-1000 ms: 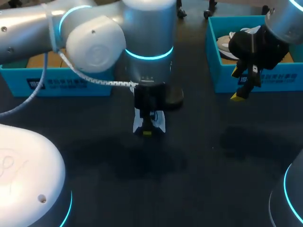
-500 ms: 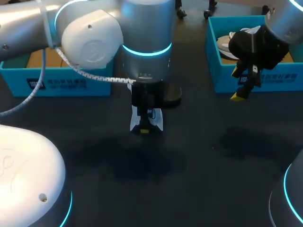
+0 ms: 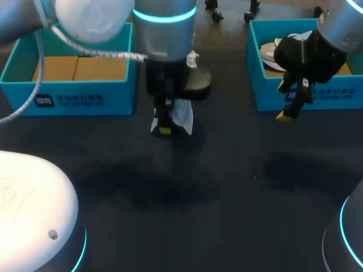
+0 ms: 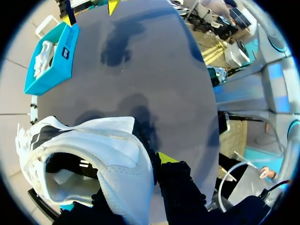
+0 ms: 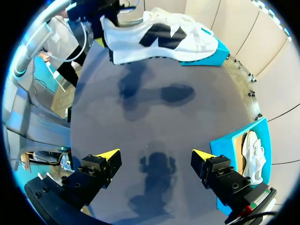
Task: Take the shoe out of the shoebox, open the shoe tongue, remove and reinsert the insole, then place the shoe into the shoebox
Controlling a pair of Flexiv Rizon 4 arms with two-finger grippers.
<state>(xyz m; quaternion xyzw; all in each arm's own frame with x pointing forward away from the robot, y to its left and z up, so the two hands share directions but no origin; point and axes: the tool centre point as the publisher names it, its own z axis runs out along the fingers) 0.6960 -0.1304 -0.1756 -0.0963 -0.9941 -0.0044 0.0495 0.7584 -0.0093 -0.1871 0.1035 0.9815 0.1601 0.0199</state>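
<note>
Up top, head view: the left gripper [image 3: 164,127] hangs over the dark table [image 3: 227,198], just right of the left shoebox [image 3: 68,101]. It's clamped on the shoe [image 3: 184,116], which dangles clear of the surface.
Right side, head view: the right gripper [image 3: 283,101] hovers in front of the right shoebox [image 3: 317,96], fingers spread and nothing in them. A second shoe [image 3: 271,54] lies in that box.
Left wrist view: we're looking straight into the shoe's mouth. One yellow fingertip [image 4: 166,158] sits outside the heel and the other is hidden, presumably inside, so the pinch is on the heel collar.
Right wrist view: fingers wide apart over bare table, and the shoe [image 5: 159,40] is aloft at the far side. It's side-on, toe end in front of the left shoebox, heel in the other arm's grip.
Handling: it looks light, with a soft upper on a firmer sole. Held by the heel alone, it may swing or sag.
Where to grab: I'd set it on its sole, steady the heel or sidewall, then pinch the tongue's top edge. That edge is thin and floppy, so a shallow nip could slip.
</note>
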